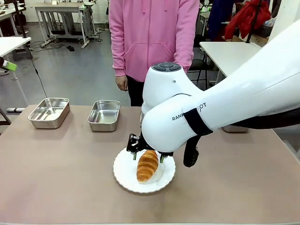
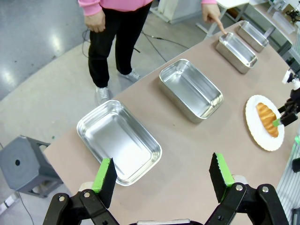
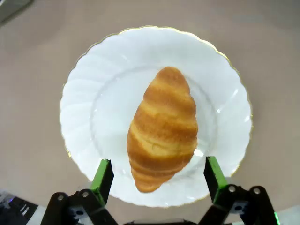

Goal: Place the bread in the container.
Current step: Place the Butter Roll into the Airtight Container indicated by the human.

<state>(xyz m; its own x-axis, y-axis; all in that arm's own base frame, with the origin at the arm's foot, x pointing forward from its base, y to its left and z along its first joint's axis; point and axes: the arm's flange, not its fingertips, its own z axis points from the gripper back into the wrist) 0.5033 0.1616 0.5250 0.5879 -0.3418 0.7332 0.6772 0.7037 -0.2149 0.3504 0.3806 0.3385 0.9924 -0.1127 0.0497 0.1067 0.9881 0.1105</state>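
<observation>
The bread (image 3: 162, 126), a golden-brown ridged loaf, lies on a round white plate (image 3: 84, 93) near the table's front middle (image 1: 147, 165). My right gripper (image 3: 158, 176) hangs open just over it, its green pads on either side of the loaf's near end without touching; it shows from the front too (image 1: 148, 157). Several steel containers stand in a row along the far edge. A person's finger (image 2: 216, 16) points at the rim of the third container (image 2: 236, 51). My left gripper (image 2: 162, 180) hovers open and empty, high over the table's left end.
Other pans: nearest (image 2: 119, 140), second (image 2: 191, 90), farthest (image 2: 253, 35); from the front two stand at far left (image 1: 49, 112), (image 1: 104, 115). A person in a pink hoodie (image 1: 152, 33) stands at the far side. My right arm (image 1: 225, 103) hides the table's right middle.
</observation>
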